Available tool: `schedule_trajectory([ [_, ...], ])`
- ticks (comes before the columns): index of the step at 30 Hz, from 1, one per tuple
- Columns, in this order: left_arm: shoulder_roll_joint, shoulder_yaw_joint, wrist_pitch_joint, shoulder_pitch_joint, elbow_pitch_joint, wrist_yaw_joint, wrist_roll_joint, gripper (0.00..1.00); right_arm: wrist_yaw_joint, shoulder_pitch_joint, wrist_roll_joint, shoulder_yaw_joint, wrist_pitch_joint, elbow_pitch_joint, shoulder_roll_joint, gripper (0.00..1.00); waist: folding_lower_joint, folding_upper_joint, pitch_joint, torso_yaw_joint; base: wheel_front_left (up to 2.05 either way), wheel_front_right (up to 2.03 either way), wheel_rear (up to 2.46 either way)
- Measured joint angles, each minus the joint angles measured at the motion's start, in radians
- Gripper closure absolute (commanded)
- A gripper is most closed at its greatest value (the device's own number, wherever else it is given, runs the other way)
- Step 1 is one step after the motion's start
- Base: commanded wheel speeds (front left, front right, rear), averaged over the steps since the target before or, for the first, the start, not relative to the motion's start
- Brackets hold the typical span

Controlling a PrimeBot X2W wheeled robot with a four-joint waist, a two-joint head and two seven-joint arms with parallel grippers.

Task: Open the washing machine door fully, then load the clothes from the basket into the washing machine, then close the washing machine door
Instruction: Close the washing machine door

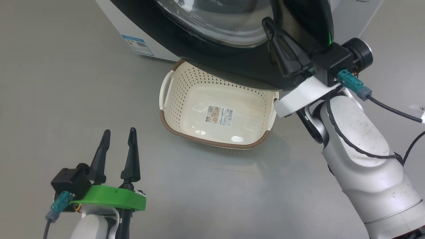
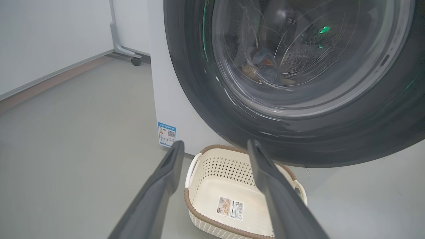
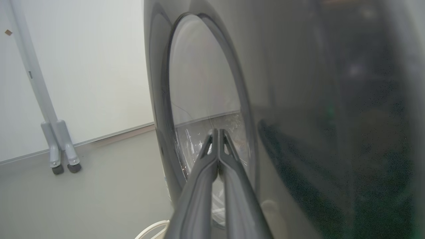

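A: Where are the clothes (image 2: 262, 66)?

B: In the drum, seen through the door (image 1: 232, 68) glass. The basket (image 1: 212, 141) on the floor is empty.

A: Grippers?

B: Right gripper (image 1: 267, 25) pinched shut, holding nothing, its fingers laid along the door's black rim. Left gripper (image 1: 119, 132) spread wide, empty, low, well apart from the door, at the basket's near side.

A: Which arm closes it?

B: The right, I'd judge. The door face runs beside its fingers, so the push goes sideways toward the washer (image 1: 166, 49). Latched or not, I cannot tell.
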Motion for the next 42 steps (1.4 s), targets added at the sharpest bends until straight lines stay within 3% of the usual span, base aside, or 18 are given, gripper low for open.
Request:
schedule_trajectory([
  [29,-0.002,0.03,-0.003,-0.007,0.012,-0.002,-0.029,0.0,0.006,-0.072,0.033,0.009,0.0,0.005,0.011,1.0,-0.0001,0.0,0.039,-0.084,0.0,0.0,0.0],
  [42,-0.003,0.028,-0.003,-0.017,0.016,-0.01,-0.021,0.0,0.006,-0.124,0.032,-0.019,0.0,0.017,0.009,1.0,-0.0001,0.0,0.074,-0.086,0.0,0.0,0.0],
])
